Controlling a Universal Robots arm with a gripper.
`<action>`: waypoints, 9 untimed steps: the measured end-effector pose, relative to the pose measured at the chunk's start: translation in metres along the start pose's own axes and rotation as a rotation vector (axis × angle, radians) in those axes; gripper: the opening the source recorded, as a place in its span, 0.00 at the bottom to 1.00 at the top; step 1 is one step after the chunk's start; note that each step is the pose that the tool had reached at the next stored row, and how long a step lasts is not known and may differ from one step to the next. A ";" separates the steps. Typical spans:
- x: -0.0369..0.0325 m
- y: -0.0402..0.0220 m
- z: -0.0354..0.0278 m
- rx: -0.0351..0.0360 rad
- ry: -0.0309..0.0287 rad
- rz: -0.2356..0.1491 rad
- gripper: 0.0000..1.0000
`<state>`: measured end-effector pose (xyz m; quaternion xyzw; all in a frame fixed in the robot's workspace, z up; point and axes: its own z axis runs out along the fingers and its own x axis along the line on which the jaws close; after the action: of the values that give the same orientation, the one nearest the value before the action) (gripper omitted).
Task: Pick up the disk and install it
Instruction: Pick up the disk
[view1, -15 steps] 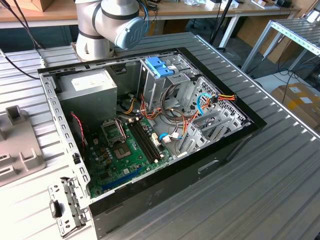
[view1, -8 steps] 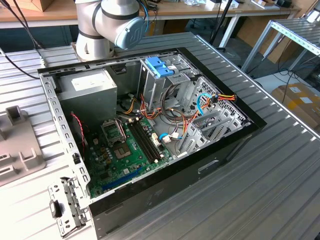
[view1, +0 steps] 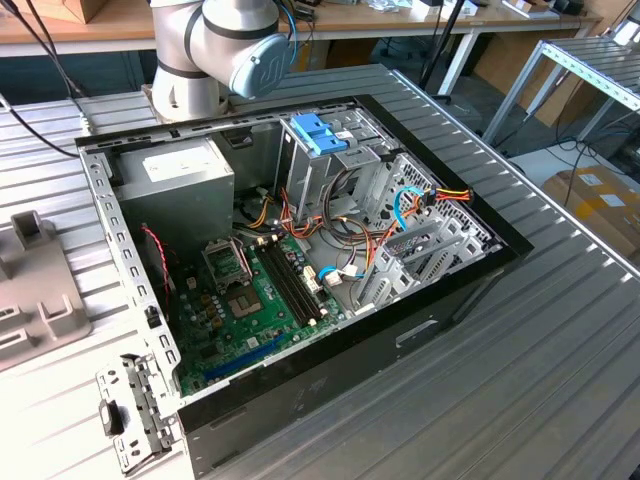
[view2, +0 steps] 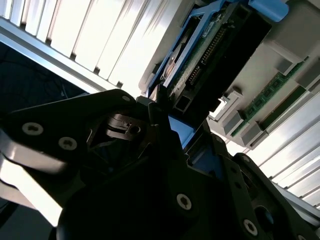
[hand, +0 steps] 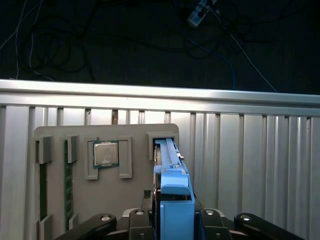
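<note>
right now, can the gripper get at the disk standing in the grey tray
Probably yes: the gripper straddles the blue end of the disk, which stands proud of the grey tray, with nothing between them.

Place: robotics lab | cues: opened PC case (view1: 350, 362) (side off), workbenches (view1: 352, 18), robot arm (view1: 232, 45)

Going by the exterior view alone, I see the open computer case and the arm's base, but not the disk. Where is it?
Observer: In the first wrist view the disk stands on edge in a slot of a grey holder tray.
Operator: And the gripper?
Observer: The gripper is right at the disk's blue end.
Operator: Anything else in that tray?
Observer: A processor chip sits in a recess beside the slot.
</note>
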<state>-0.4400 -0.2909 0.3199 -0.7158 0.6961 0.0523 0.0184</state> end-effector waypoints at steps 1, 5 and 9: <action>-0.0001 0.0001 -0.0014 0.0001 -0.0014 0.000 0.37; -0.0007 0.0003 -0.0072 0.0003 -0.0076 0.000 0.37; -0.0010 0.0005 -0.0104 0.0004 -0.0128 -0.001 0.37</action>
<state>-0.4400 -0.2909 0.3304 -0.7156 0.6958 0.0567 0.0230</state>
